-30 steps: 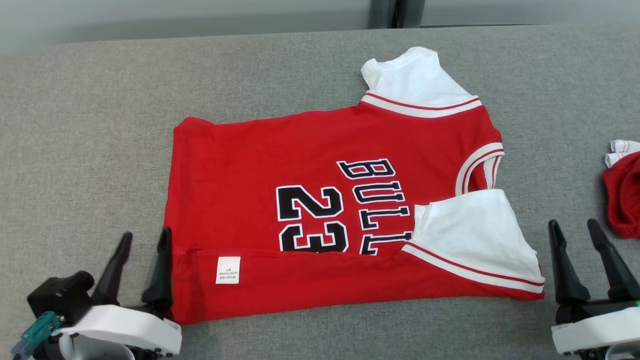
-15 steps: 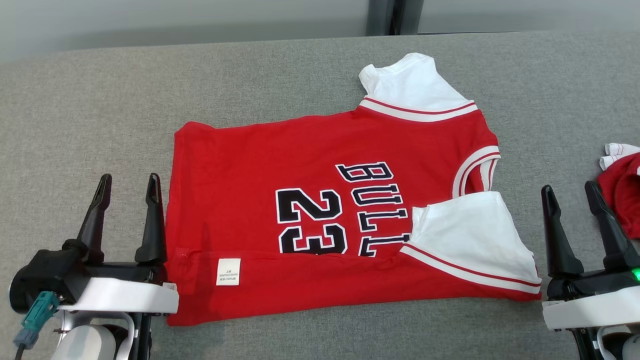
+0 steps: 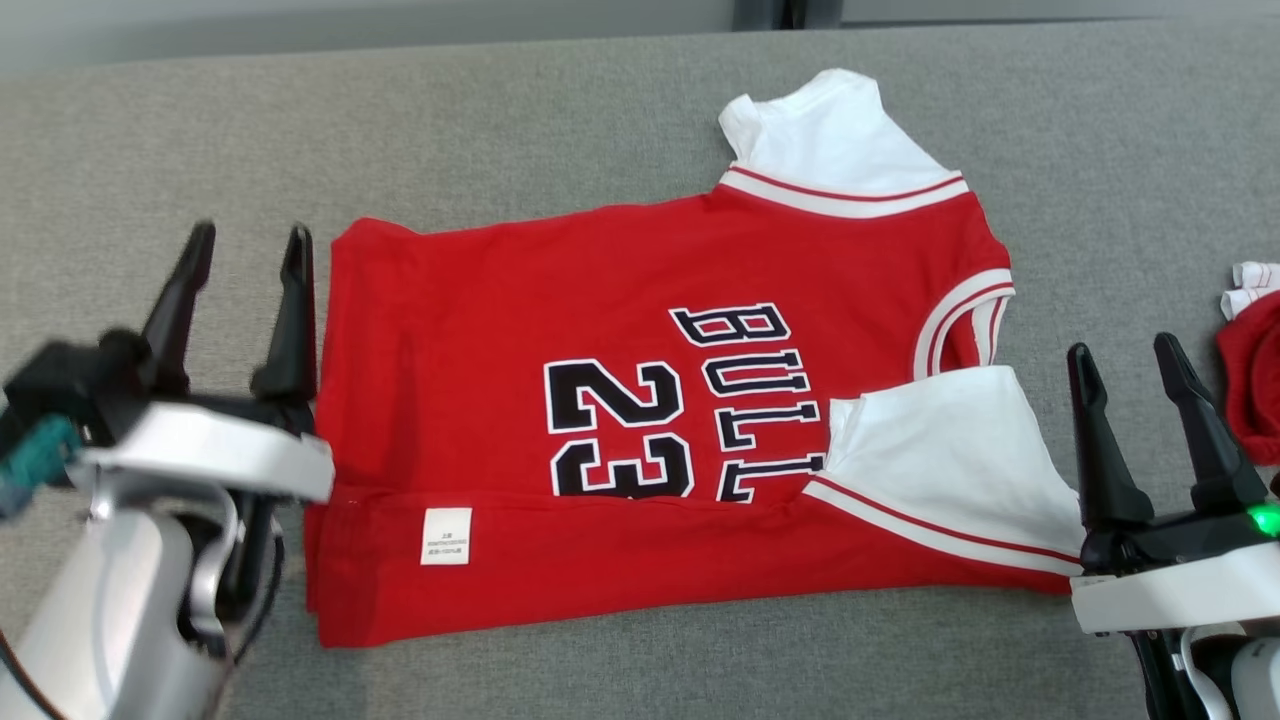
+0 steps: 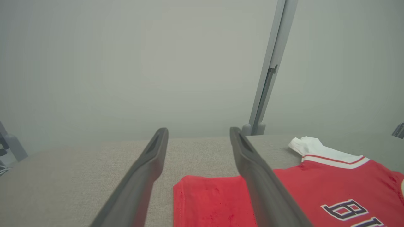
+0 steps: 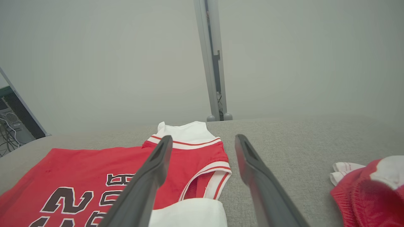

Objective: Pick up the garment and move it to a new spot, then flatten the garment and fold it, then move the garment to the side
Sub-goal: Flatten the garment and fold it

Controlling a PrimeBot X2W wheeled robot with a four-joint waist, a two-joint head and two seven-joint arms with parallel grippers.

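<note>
The left claw [image 3: 248, 235] is lifted higher than before and held spread and empty, with the red jersey [image 3: 480, 300] just to its right. The right claw [image 3: 1120, 348] is held spread and empty too. The next fold is probably being lined up.

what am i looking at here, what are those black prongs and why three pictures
This is a two-armed robot. One picture looks down from a camera on its head. The other two come from cameras on its wrists, each looking along that arm's two dark fingers. On the grey surface lies a red jersey with white sleeves, its near edge folded over. The prongs are its grippers: the left gripper is by the jersey's left edge and the right gripper by its right end. Both stand open and hold nothing. Another red and white garment lies bunched at the right.
</note>
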